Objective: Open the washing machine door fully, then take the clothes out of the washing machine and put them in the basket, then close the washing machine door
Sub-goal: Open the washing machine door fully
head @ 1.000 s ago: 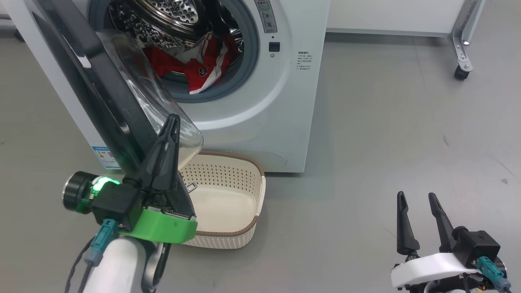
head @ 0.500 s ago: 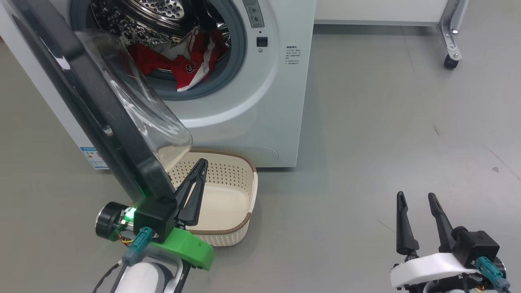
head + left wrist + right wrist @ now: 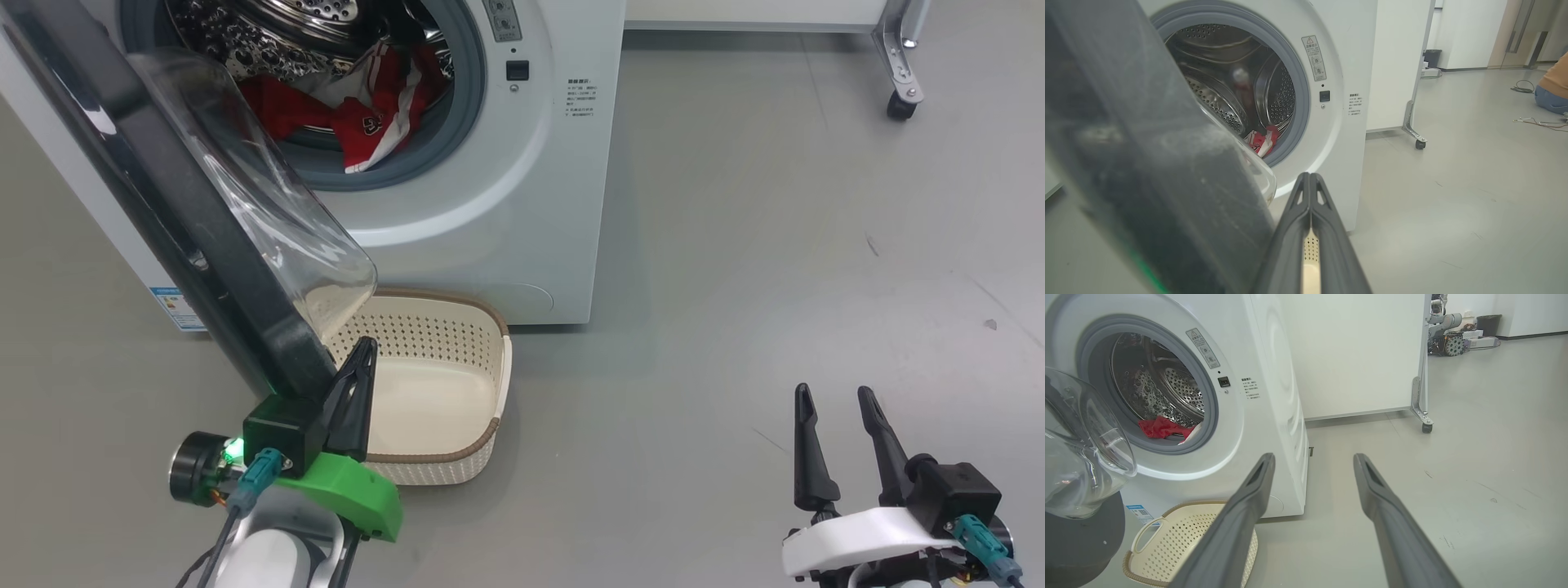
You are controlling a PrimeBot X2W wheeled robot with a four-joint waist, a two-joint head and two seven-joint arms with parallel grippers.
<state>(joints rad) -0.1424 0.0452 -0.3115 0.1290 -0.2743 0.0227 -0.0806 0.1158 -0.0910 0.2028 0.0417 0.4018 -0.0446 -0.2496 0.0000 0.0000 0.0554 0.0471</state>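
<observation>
The washing machine [image 3: 506,204] stands with its mouth uncovered. The washing machine door [image 3: 163,204] is swung out to the left, its glass bowl [image 3: 277,220] facing the mouth. Red and white clothes [image 3: 359,122] lie in the drum and hang over the grey ring; they are the clothes [image 3: 1263,139] and the clothes [image 3: 1161,428] in the wrist views. The basket [image 3: 482,441] sits on the floor under the door, with nothing in it. My left gripper [image 3: 363,347] is shut on nothing, close beside the door's lower rim and over the basket. My right gripper [image 3: 833,394] hangs open at the lower right, far from the machine.
A white wheeled partition stands right of the machine, its castor [image 3: 1427,426] on the grey floor. A seated person [image 3: 1551,90] and cables show far off at the right of the left wrist view. Open floor [image 3: 775,245] lies right of the machine.
The head camera has shifted. My left gripper has dropped from in front of the glass bowl to the door's lower rim over the basket. The right gripper has kept still.
</observation>
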